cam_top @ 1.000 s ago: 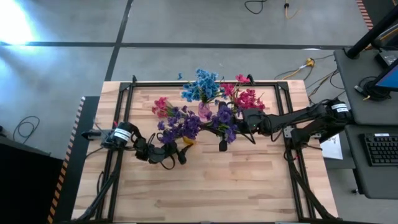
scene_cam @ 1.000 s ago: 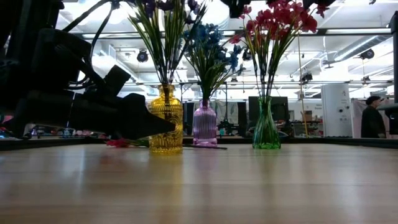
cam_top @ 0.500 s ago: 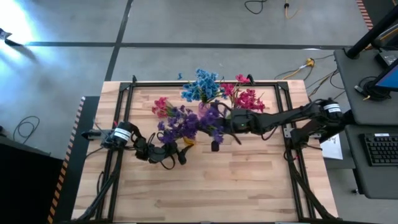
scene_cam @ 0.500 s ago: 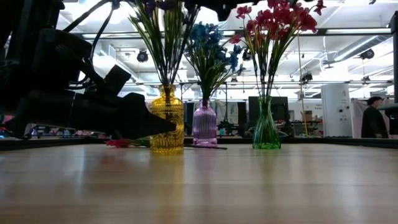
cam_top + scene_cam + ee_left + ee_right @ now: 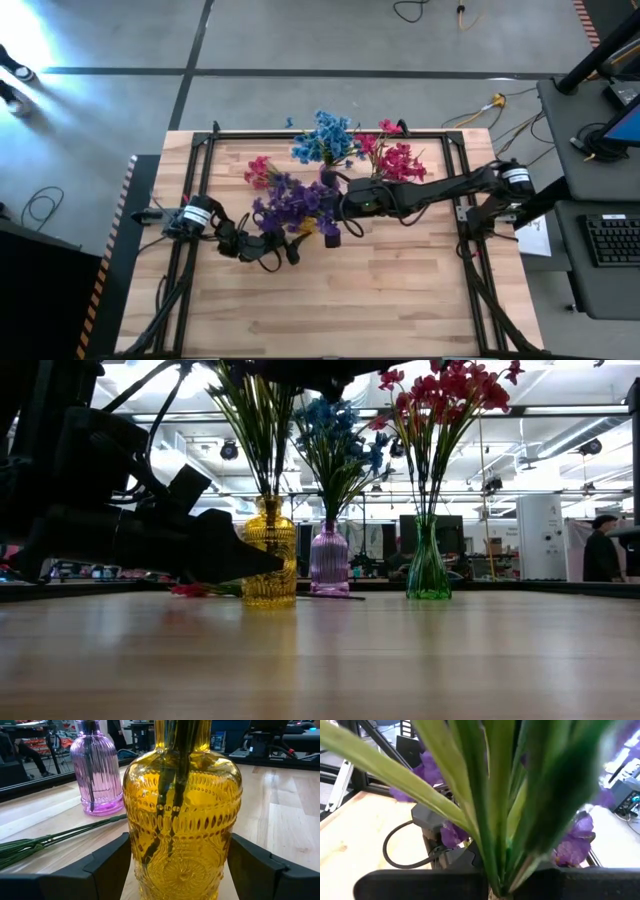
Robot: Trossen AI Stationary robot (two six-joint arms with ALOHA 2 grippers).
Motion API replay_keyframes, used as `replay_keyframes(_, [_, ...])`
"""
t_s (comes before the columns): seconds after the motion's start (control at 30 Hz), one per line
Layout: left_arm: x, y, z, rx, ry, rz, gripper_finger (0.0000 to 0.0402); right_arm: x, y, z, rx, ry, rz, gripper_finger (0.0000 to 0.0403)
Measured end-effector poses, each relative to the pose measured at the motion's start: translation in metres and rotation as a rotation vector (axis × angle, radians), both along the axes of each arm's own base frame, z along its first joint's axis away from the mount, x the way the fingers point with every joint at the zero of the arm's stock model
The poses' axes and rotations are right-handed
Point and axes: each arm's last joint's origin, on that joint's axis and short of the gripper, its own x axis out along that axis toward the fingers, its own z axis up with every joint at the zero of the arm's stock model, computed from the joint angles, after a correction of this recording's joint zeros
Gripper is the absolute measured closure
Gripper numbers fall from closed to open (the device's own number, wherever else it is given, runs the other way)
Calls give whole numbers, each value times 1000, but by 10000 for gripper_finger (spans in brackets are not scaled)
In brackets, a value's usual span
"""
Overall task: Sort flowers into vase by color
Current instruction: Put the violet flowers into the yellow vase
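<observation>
My left end effector [image 5: 177, 870] sits low on the pale wooden counter [image 5: 380, 300], fingers closed on either side of the embossed amber glass vase [image 5: 268, 555], gripping it. That vase holds the purple flower sprigs [image 5: 290, 203] on long green stems. Beside it, loose red-pink sprigs [image 5: 258, 170] lie flat on the counter. Next comes the ribbed lilac glass vase [image 5: 329, 560] with the bright blue sprigs [image 5: 325, 138], then the slim green glass vase [image 5: 428, 565] carrying the red-pink sprigs [image 5: 450, 385]. My right end effector [image 5: 332, 228] reaches over the purple bunch, clenched on purple sprigs' green stems [image 5: 492, 795] above the amber vase.
</observation>
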Motion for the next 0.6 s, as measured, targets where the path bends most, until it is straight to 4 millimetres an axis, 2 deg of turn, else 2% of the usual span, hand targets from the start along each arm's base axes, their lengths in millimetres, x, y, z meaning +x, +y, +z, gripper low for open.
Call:
replay_keyframes(0.43, [0,0,0,1,2,0,125,9,0,-19,10,55,-4,392])
replay_keyframes(0.6, [0,0,0,-3,0,1,125,9,0,-21,11,59,-6,392])
